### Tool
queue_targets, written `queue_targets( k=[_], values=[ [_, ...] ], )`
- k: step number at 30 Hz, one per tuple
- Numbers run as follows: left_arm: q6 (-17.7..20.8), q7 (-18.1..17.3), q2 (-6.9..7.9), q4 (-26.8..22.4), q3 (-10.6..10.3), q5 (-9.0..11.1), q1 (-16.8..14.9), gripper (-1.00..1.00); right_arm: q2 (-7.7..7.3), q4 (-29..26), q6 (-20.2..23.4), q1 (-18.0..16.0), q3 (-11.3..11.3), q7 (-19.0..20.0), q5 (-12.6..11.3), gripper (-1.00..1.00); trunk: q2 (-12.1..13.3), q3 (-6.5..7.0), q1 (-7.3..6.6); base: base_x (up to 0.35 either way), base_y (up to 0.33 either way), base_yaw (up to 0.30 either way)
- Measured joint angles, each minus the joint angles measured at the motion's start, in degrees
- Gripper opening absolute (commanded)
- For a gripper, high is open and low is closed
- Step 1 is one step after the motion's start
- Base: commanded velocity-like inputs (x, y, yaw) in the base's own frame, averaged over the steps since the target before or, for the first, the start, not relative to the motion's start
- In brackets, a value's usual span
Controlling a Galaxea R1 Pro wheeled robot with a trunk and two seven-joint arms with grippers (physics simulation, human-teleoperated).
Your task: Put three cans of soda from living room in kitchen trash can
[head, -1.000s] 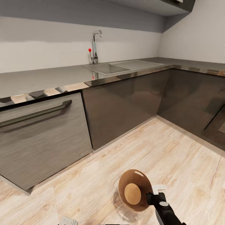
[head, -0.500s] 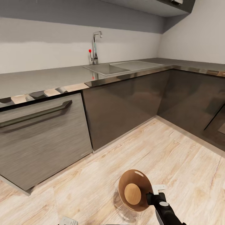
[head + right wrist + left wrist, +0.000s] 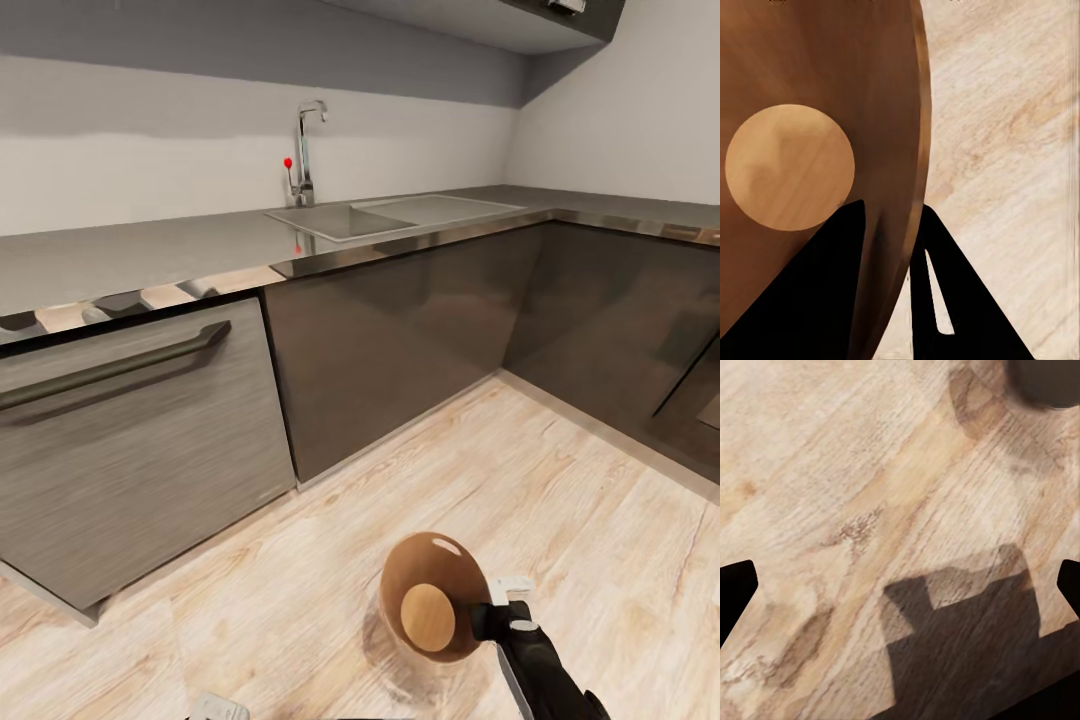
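Note:
The trash can (image 3: 432, 595) hangs tilted just above the wood floor, with its glossy copper-brown inside and pale round bottom facing me. My right gripper (image 3: 484, 618) is shut on its rim, one finger inside the wall and one outside, as the right wrist view shows at the right gripper (image 3: 891, 251) over the trash can (image 3: 810, 67). My left gripper (image 3: 900, 577) is open over bare floor planks, its dark fingertips (image 3: 735, 585) wide apart with nothing between them. The soda cans are out of view.
A grey counter (image 3: 150, 250) with a sink (image 3: 345, 218) and a tap (image 3: 303, 150) runs along the wall. A dishwasher front (image 3: 130, 440) and dark cabinets (image 3: 400, 340) stand below it and turn the corner at the right. Light plank floor (image 3: 560, 500) lies ahead.
My right gripper has risen slightly with the trash can, which has tipped a bit further so that its opening looks rounder. The kitchen and the left gripper are unchanged.

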Motion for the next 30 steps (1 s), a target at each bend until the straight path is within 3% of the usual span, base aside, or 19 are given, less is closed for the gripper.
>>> queue_targets(
  k=[7,12,15,30],
  values=[
    [0.0,0.0,0.0,0.0,0.0,0.0,0.0,1.0,0.13,-12.4,14.3,0.0,0.1,-0.1,0.6,-1.0,0.0,0.01,0.0,0.0,0.0,0.0],
    [0.0,0.0,0.02,0.0,0.0,0.0,0.0,1.0,1.28,-16.5,19.3,0.0,0.2,0.0,0.0,-1.0,0.0,0.25,0.0,0.0,0.0,-0.047],
    [0.0,0.0,0.0,0.0,0.0,0.0,0.0,1.0,1.53,-17.8,22.3,0.0,0.2,-0.1,1.0,-1.0,0.0,0.49,0.0,0.0,0.0,-0.09],
    [0.0,0.0,0.0,0.0,0.0,0.0,0.0,1.0,2.2,-18.5,24.7,0.0,0.3,-0.1,0.8,-1.0,0.0,1.84,0.0,0.0,0.0,-0.099]
  ],
)
